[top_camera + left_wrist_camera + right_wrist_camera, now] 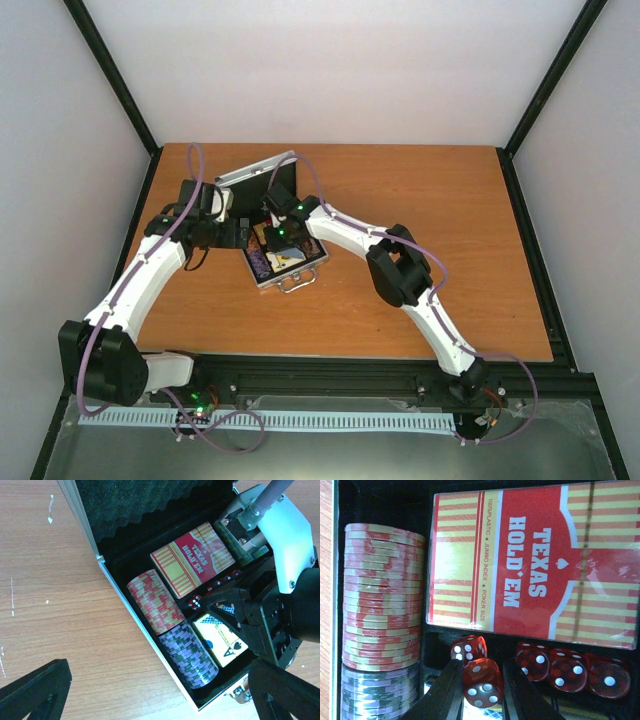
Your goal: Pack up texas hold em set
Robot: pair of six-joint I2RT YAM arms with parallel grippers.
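The silver briefcase (262, 277) lies open, its foam-lined lid (140, 505) raised at the back. Inside it are a red Texas Hold'em deck (530, 560), a red chip stack (380, 595), a purple chip stack (192, 652), a greenish stack (234, 544) and a blue-yellow deck (220, 637). My right gripper (482, 666) reaches into the case, shut on one red die (481, 682) just above the dice slot. Another die (467, 647) lies behind it and three more (565, 670) lie to its right. My left gripper (160, 680) hovers open over the case's left side, holding nothing.
The case sits on a brown wooden table (420, 220) left of centre, with white walls around and a black frame rail (330, 375) along the near edge. The right arm (400, 265) crosses over the middle of the table.
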